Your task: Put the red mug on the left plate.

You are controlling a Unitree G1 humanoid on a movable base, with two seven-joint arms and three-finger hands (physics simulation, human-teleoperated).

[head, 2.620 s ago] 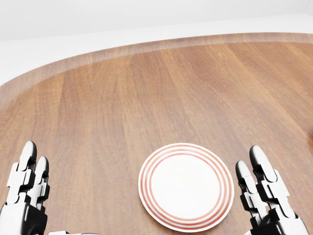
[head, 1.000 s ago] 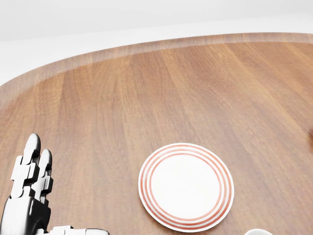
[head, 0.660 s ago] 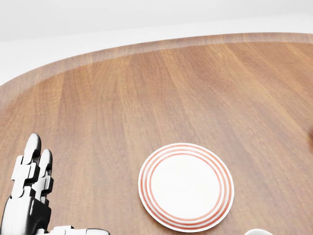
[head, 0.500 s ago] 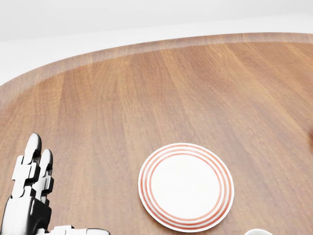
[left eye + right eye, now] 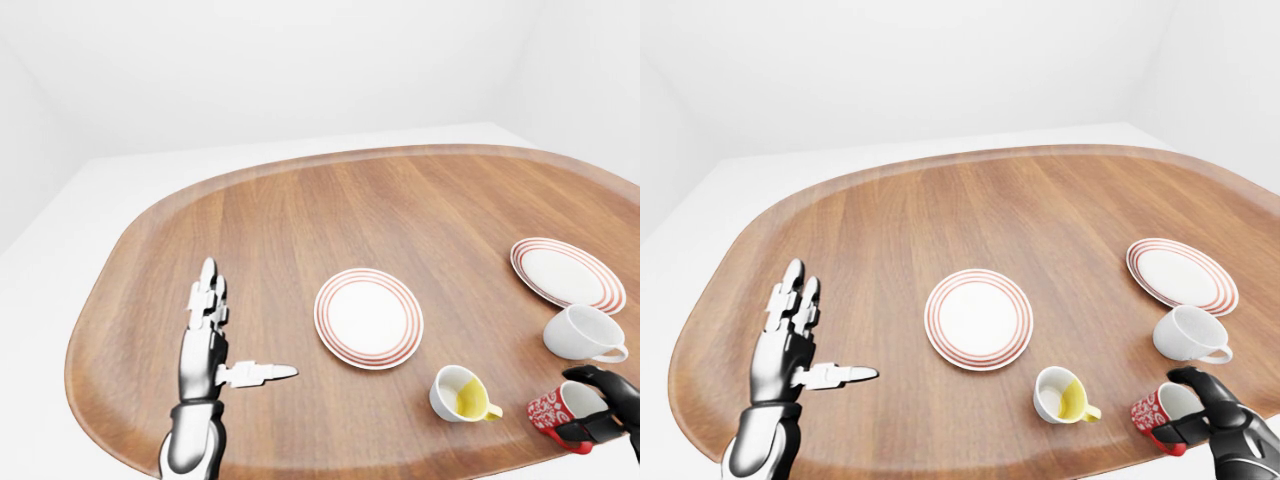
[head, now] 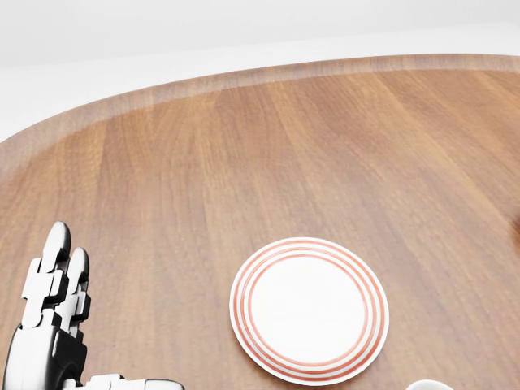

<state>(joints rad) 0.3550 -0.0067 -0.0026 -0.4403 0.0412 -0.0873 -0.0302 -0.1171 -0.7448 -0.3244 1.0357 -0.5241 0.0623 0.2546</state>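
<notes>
The red mug (image 5: 552, 411) with white markings stands at the lower right of the left-eye view, near the table's edge. My right hand (image 5: 587, 404) is dark here and its fingers (image 5: 1192, 379) curl round the mug's rim and base. The left plate (image 5: 368, 317), white with red rings, lies bare in the table's middle, well to the left of the mug. My left hand (image 5: 228, 335) hovers open at the lower left, fingers upright and thumb pointing toward the plate. The head view shows this plate (image 6: 309, 309), my left hand (image 6: 54, 313) and the rim of a white cup.
A second red-ringed plate (image 5: 567, 273) lies at the right. A white mug (image 5: 583, 333) stands just above the red mug. A white cup with a yellow inside (image 5: 459, 392) stands between the red mug and the left plate. The wooden table (image 5: 300, 220) is oval with a raised rim.
My right hand has left the head view since the oldest frame. My left hand has shifted slightly to the right and then held still. The plate has not moved.
</notes>
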